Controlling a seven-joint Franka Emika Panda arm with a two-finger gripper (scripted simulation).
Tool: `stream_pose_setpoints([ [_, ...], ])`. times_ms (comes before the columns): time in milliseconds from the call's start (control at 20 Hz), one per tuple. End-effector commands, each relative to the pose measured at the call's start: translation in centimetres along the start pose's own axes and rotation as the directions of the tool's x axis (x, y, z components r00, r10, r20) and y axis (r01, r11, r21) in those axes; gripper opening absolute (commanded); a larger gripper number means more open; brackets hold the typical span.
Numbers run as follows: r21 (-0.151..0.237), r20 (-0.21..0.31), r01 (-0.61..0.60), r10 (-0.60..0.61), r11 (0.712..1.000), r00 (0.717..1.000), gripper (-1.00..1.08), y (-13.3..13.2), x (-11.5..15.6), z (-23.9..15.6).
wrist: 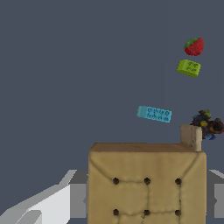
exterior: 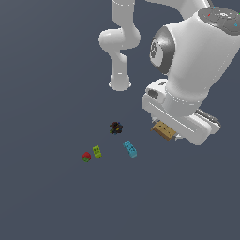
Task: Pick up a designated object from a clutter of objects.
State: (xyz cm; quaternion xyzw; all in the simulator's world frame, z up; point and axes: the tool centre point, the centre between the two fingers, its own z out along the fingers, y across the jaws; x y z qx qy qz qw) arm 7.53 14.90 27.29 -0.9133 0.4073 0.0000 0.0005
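Cracker block (exterior: 164,130) clamped in the gripper (exterior: 165,131), off the grey floor (exterior: 51,187).

Fingers (wrist: 43,205) sit against both sides of the tan square with its dark dots, close under the wrist camera. Below on the floor the rest of the clutter lies loose: cyan brick (exterior: 130,148) nearest the held block, dark lump (exterior: 116,127) just beyond it, then lime-green brick (exterior: 97,151) and red round piece (exterior: 86,156) side by side, nearly touching, toward the exterior view's left. Arm base (exterior: 120,83) stands farther back, well apart from them.
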Motion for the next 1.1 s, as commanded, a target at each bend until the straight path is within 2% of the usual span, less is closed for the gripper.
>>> stream_pose_setpoints([
  [0,0.000,0.000,0.000,0.000,1.000,1.000,-1.00,-0.7,0.7,-1.9],
  [500,-0.001,0.000,0.000,0.000,1.000,1.000,-1.00,-2.6,2.6,-6.8],
  [1050,-0.001,0.000,0.000,0.000,1.000,1.000,-1.00,-3.2,3.2,-8.3],
])
